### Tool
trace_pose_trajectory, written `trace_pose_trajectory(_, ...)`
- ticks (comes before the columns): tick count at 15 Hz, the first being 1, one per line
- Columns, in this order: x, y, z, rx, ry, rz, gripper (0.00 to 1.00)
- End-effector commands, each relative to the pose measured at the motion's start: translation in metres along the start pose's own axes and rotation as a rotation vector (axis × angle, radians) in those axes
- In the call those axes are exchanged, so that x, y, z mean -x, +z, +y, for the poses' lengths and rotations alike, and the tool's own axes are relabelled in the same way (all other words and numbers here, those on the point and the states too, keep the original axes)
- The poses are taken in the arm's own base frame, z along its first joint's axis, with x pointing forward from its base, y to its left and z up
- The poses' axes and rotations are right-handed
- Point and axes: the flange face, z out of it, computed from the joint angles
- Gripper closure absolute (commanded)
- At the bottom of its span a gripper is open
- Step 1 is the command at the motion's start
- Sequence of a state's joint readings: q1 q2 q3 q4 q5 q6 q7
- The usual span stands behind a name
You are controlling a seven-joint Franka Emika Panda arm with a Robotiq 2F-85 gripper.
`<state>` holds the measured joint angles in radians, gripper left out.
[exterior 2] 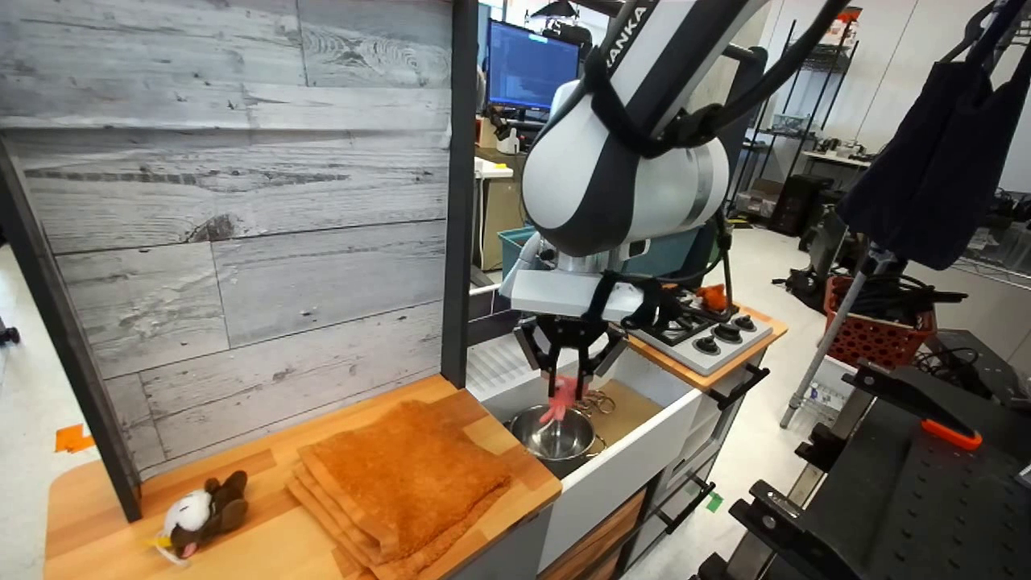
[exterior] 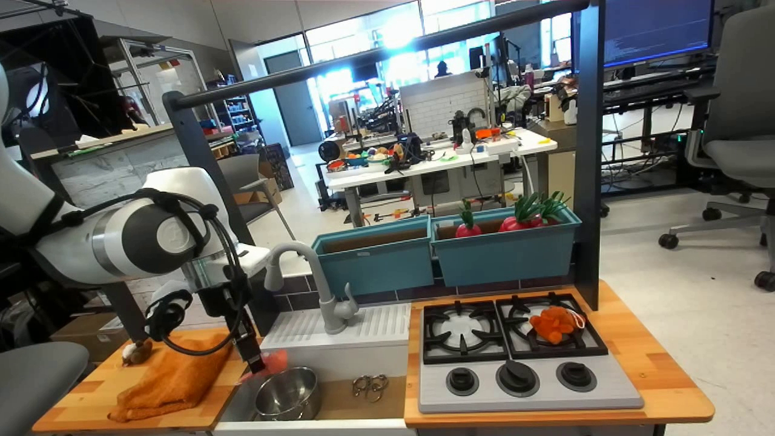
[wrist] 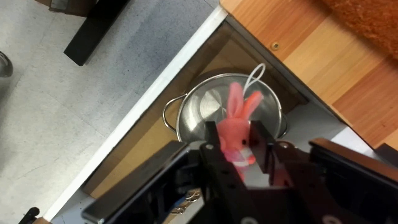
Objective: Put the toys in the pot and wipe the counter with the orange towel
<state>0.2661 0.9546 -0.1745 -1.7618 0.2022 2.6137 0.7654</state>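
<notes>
Wooden counter [exterior: 657, 363] stands amid a cluttered room [exterior: 642, 248], fingers [wrist: 260, 146] clasping a pink toy [wrist: 233, 133].

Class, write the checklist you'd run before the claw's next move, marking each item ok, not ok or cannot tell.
1. Claw has the pink toy between its fingers: ok.
2. Pot in the white basin, open side up: ok.
3. Pink toy wholly over the pot's opening: cannot tell.
4. Orange toy in the pot: not ok; it lies on the stove.
5. Orange towel folded on the counter: ok.
6. Brown-and-white toy off the counter for wiping: not ok; it lies near the towel.
</notes>
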Motion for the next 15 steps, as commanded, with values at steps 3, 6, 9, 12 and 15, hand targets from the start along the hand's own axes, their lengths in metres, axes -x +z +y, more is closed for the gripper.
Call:
trace_pose_trajectory(3, 0.007, -0.009, -0.009, -0.038, -0.048, 0.062, 0.22)
trace_pose_trajectory(6, 0.036, -0.034, -0.018, -0.091, -0.130, 0.053, 0.01)
trace_pose_trajectory(9, 0.079, -0.060, -0.035, -0.052, -0.298, 0.017, 0.00)
trace_pose_trajectory(12, 0.112, -0.086, -0.073, -0.023, -0.425, 0.095, 0.00)
trace_pose_trajectory(15, 0.152, -0.087, -0.118, -0.080, -0.522, 0.135, 0.00)
